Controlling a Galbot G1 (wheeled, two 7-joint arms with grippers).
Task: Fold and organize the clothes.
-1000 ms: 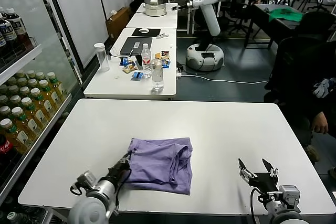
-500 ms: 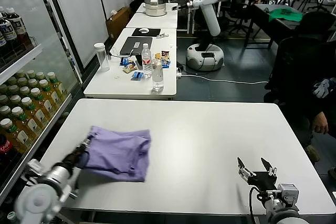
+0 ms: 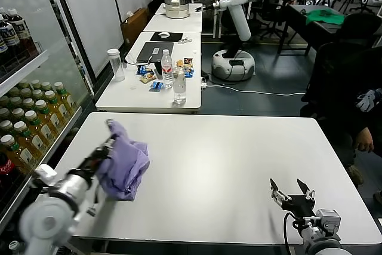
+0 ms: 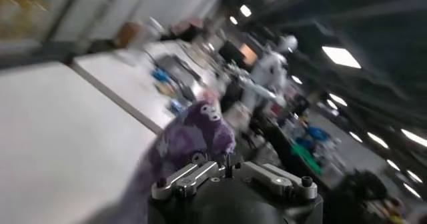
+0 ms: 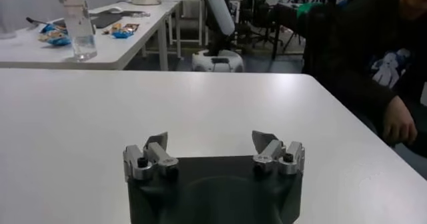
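Place: I think I am working in a robot lab.
Robot: a white robot (image 3: pixel 237 4) stands on the floor past the tables.
Tables: long white tables (image 3: pixel 179 22) hold a laptop (image 3: pixel 154 52), bottles (image 3: pixel 178 85) and snacks.
Shelves: drink bottles (image 3: pixel 30 123) fill a fridge beside me.
Floor: cables run across it.

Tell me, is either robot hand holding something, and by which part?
The left gripper is shut on the lavender T-shirt, pinching its upper edge so it hangs bunched. The right gripper is open and holds nothing.
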